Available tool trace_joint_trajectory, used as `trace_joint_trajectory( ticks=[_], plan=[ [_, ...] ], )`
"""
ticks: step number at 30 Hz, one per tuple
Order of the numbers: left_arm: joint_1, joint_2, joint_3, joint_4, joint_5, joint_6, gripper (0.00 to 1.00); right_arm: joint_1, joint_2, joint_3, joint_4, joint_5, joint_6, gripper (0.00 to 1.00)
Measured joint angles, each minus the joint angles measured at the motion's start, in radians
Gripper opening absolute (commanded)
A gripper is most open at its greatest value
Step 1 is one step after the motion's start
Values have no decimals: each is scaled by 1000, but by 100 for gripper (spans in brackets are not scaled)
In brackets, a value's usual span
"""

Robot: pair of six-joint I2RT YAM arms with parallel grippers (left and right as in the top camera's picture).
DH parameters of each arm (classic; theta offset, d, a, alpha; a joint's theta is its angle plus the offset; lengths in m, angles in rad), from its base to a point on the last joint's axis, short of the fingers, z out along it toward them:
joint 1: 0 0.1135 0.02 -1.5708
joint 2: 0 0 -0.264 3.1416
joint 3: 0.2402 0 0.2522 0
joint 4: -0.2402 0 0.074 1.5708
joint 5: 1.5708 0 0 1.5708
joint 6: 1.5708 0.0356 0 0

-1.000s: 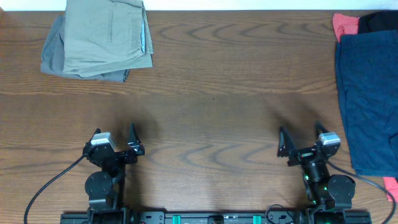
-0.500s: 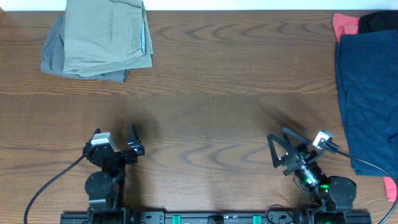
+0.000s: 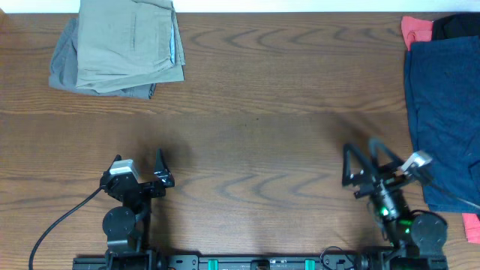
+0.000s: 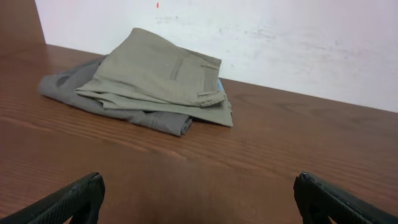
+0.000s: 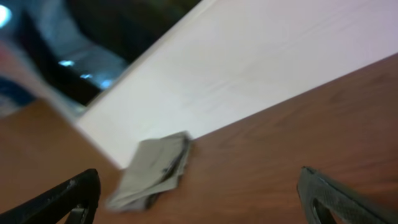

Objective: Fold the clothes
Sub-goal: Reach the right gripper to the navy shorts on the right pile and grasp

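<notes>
Dark navy blue shorts [image 3: 444, 112] lie spread at the table's right edge, over a coral-red piece [image 3: 415, 30] and a black piece [image 3: 457, 26] at the far right corner. A folded khaki garment [image 3: 131, 41] lies on a grey one [image 3: 66, 64] at the far left; the pile also shows in the left wrist view [image 4: 165, 78] and, blurred, in the right wrist view [image 5: 155, 169]. My left gripper [image 3: 137, 166] is open and empty near the front edge. My right gripper [image 3: 361, 159] is open and empty, just left of the navy shorts.
A white wall [image 4: 261, 37] runs behind the table's far edge. More coral-red cloth [image 3: 471, 225] shows at the front right under the navy shorts. Black cables trail from both grippers at the front edge.
My right arm has swung and tilted to the right, toward the navy shorts, still open. The left arm and the clothes have not moved.
</notes>
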State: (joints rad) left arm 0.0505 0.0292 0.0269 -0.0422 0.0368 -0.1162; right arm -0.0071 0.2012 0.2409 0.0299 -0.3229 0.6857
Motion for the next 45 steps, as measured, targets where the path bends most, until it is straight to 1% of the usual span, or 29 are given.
trace_joint_trajectory(
  ticks=[7, 11, 13, 17, 21, 24, 28, 30, 32, 34, 38, 45],
  plan=[
    [0, 1, 0, 0, 0, 0, 98, 0, 406, 257, -58, 224, -180, 99],
    [0, 2, 0, 0, 0, 0, 98, 0, 706, 456, -133, 344, -249, 99],
    [0, 2, 0, 0, 0, 0, 98, 0, 832, 570, -199, 380, -290, 99],
    [0, 3, 0, 0, 0, 0, 98, 0, 1092, 857, -396, 460, -393, 99],
    [0, 3, 0, 0, -2, -1, 98, -2, 1334, 1146, -593, 591, -476, 99],
    [0, 3, 0, 0, -3, 0, 98, -2, 1456, 1271, -659, 695, -513, 99],
    [0, 3, 0, 0, -3, 0, 98, -5, 1539, 1302, -657, 779, -539, 99],
    [0, 3, 0, 0, -3, 0, 98, -9, 1572, 1302, -604, 799, -576, 99],
    [0, 3, 0, 0, -3, 0, 98, -16, 1596, 1303, -549, 799, -636, 99],
    [0, 3, 0, 0, -3, 0, 98, -29, 1631, 1308, -499, 800, -727, 99],
    [0, 3, 0, 0, -3, 0, 98, -69, 1746, 1318, -418, 838, -891, 99],
    [0, 3, 0, 0, -3, 0, 98, -142, 1981, 1318, -319, 906, -1004, 99]
  ],
)
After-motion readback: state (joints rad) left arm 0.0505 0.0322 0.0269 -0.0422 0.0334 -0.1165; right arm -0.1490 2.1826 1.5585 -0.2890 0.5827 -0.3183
